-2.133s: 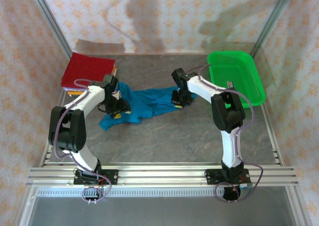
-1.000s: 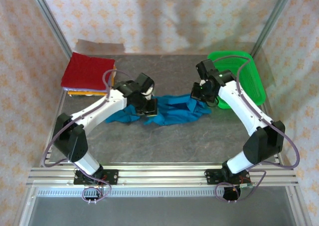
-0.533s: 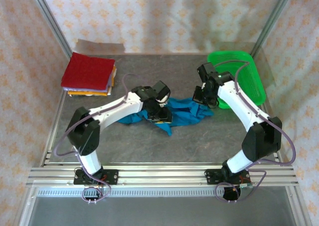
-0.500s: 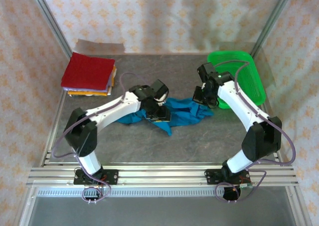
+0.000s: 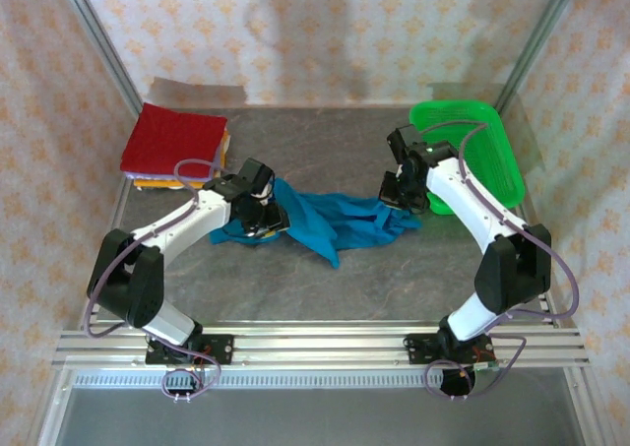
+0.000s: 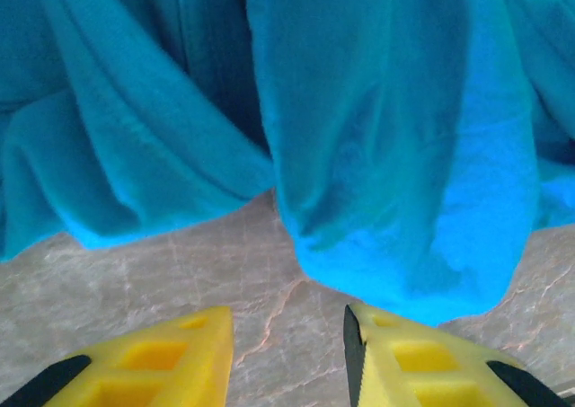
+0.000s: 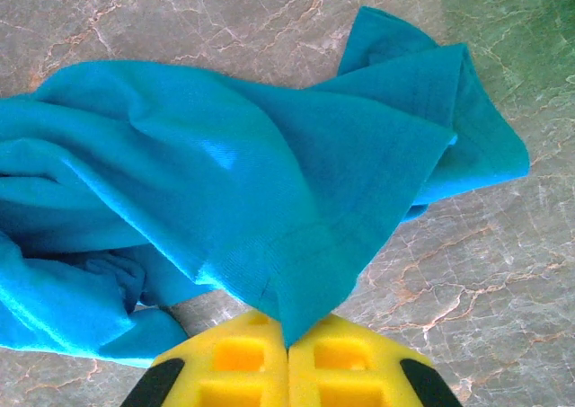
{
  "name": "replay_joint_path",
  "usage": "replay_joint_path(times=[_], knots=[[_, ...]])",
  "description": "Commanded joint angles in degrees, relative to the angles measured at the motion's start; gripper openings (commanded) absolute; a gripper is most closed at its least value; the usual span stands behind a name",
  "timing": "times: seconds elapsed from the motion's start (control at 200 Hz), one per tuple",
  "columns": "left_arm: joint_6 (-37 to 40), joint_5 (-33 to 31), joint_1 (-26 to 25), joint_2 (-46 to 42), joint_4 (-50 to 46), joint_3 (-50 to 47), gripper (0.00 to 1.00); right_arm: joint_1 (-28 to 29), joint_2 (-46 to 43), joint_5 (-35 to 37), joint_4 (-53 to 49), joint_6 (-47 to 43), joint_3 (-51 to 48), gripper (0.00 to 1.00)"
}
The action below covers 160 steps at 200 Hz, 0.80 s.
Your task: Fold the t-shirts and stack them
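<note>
While the stack (image 5: 175, 143) is sitting at the table's (image 5: 295, 288) far-left corner, one shirt (image 5: 340, 220) is being left unfolded mid-table.
Its hem is being pinched by the right claw (image 7: 287, 335); the left claw (image 6: 287, 326) is being held open.

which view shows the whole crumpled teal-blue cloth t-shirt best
Top external: the teal-blue t-shirt lies crumpled on the grey table, almost all visible. Right wrist shows one end, its edge pinched in the shut right gripper. Left wrist shows close-up folds beyond the open left gripper.
</note>
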Motion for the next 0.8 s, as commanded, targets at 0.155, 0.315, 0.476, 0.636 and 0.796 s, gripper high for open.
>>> replay_joint_path(times=[0.155,0.315,0.476,0.636,0.796], knots=[[-0.99,2.83,0.4,4.21,6.85,0.98,0.39,-0.4,-0.52,0.38,-1.01,-0.77,1.03,0.0],[-0.45,2.22,0.48,6.2,6.75,1.48,0.31,-0.44,-0.61,0.33,-1.28,-0.9,1.31,0.0],[-0.51,2.28,0.48,5.58,6.73,3.21,0.01,-0.65,-1.41,0.37,-1.71,-0.9,1.97,0.0],[0.46,-1.05,1.77,-0.89,0.93,9.9,0.0,-0.63,-4.95,0.58,-2.6,-0.42,2.35,0.0],[2.42,-5.19,5.8,-7.6,-8.18,22.55,0.0,-0.64,-11.34,1.47,-3.75,0.48,2.24,0.0]])
